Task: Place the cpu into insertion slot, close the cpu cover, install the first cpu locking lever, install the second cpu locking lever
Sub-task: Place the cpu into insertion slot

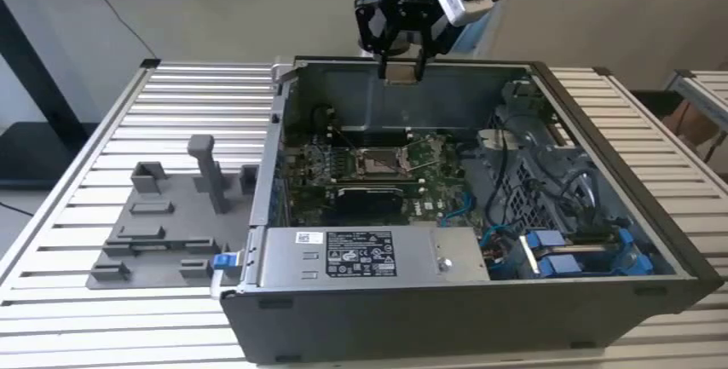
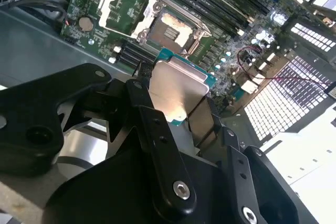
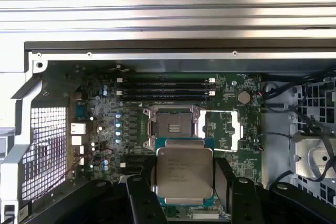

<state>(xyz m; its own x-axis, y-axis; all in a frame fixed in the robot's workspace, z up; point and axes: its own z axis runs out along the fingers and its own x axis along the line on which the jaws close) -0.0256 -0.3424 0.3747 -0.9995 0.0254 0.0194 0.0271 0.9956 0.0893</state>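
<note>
An open computer case (image 1: 455,301) lies on its side on a slatted metal table (image 1: 205,105), its inside facing up. The arm's black pincer (image 1: 401,69) hangs over the far wall of the case, above the green circuit board (image 1: 438,194).

The pincer is closed on the cpu (image 3: 184,171). One finger (image 3: 224,182) presses against each of two opposite edges, and the chip's silver-tan metal top faces the first wrist view. The chip is held in the air, well apart from the board below it.

The insertion slot (image 3: 172,127) sits near the middle of the board, its dark centre uncovered, with nothing seated in it. Just beside it the cpu cover (image 3: 220,113), a thin silver frame with a square window, is flipped open and lies back off the socket. In the second wrist view the raised chip (image 2: 176,90) hangs in front of the slot (image 2: 170,27) and the open cover (image 2: 105,3).

Long black memory slots (image 3: 165,85) run along the board on the far side of the socket. On the table at the exterior view's left stands a grey fixture (image 1: 170,233) with upright posts.
</note>
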